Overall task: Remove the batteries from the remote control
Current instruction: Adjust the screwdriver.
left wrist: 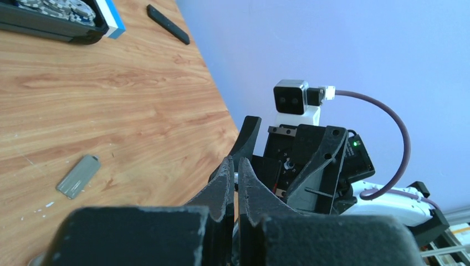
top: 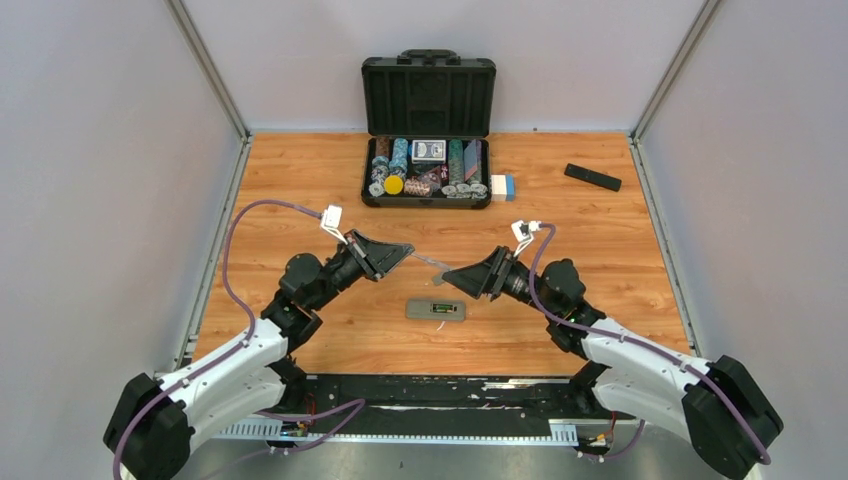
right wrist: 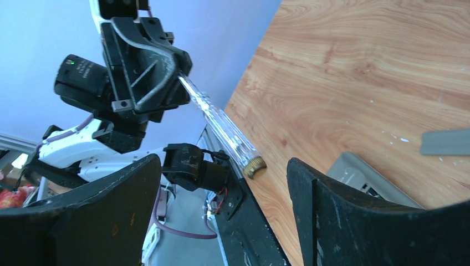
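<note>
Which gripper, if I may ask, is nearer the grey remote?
Right. The right gripper hovers just beyond the grey remote; the left gripper, gripping a clear tool, is farther back-left.

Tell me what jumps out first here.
At the centre, the left pincer is shut on a clear rod, pointing it at the open right pincer. A grey remote lies close by them. An open case of chips stands at the far edge.
</note>
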`<state>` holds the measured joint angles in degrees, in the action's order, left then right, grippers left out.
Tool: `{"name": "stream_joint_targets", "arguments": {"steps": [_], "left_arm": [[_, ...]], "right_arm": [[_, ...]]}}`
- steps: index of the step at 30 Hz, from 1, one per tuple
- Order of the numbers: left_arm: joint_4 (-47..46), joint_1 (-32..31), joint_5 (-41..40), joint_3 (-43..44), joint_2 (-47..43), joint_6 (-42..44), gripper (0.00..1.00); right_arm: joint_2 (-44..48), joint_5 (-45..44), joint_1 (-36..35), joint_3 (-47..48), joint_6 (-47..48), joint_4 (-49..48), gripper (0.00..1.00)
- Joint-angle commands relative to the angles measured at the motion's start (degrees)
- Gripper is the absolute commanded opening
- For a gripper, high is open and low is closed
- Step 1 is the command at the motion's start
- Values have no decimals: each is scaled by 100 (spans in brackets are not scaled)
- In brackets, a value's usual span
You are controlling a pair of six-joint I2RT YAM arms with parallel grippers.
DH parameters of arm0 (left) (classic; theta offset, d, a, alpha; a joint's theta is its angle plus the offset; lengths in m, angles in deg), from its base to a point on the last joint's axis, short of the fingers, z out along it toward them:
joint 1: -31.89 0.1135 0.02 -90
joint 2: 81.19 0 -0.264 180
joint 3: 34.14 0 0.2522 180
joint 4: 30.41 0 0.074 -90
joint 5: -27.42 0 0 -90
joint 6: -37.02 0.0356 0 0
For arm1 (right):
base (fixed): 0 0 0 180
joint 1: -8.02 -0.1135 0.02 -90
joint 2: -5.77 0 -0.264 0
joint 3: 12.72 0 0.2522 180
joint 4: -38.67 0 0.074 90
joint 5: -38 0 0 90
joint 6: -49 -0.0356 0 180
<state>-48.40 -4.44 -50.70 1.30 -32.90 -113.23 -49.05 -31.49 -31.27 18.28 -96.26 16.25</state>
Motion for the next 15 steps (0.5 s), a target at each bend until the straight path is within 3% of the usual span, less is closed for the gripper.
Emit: {"name": "stream_joint_targets", "arguments": {"steps": [1, 10, 15], "left_arm": [[-941, 3, 140, -94, 130, -274, 0], [-1543, -5, 316, -190, 438, -557, 0], [-1583, -5, 299, -267, 393, -606, 0]], "right_arm": [[-217, 296, 13, 333, -25, -607, 81], [-859, 547, 9, 391, -255, -1600, 56], [-933, 559, 11, 456, -255, -1761, 54]]}}
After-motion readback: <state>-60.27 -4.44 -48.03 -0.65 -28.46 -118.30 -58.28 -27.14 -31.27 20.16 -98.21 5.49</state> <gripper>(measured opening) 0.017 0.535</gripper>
